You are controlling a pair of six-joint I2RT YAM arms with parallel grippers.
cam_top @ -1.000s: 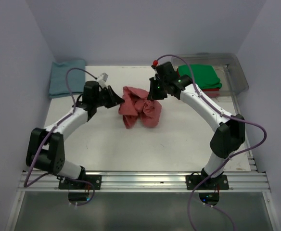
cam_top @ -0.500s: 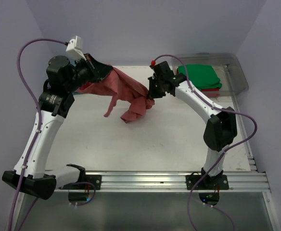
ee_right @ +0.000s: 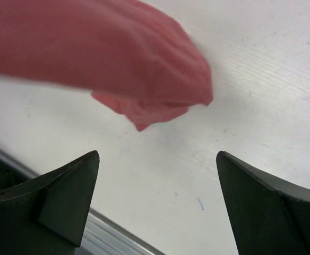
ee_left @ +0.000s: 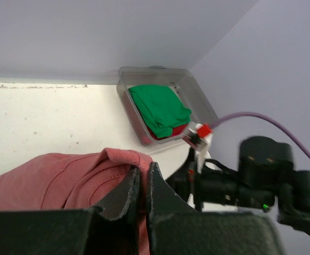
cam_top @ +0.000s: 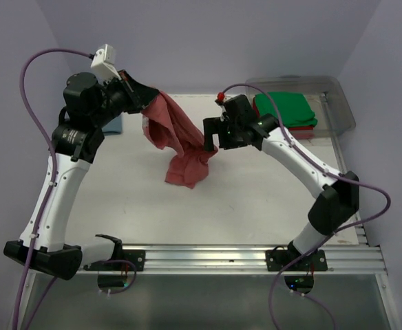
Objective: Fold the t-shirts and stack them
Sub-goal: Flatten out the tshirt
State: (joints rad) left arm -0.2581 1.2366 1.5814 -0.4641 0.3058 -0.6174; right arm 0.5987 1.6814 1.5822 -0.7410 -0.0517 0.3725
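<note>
High at the left, our left arm (cam_top: 55, 189) has reared up since a second ago, its left end effector (cam_top: 144, 93) pinching the salmon-red t-shirt (cam_top: 177, 137). The soft, crumpled cloth hangs down toward the worktop (cam_top: 256, 199). Beside it, our right end effector (cam_top: 210, 134) has let go, its fingers spread wide.

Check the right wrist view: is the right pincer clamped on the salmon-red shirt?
No, the right pincer stands wide open, the salmon-red shirt loose beyond it.
</note>
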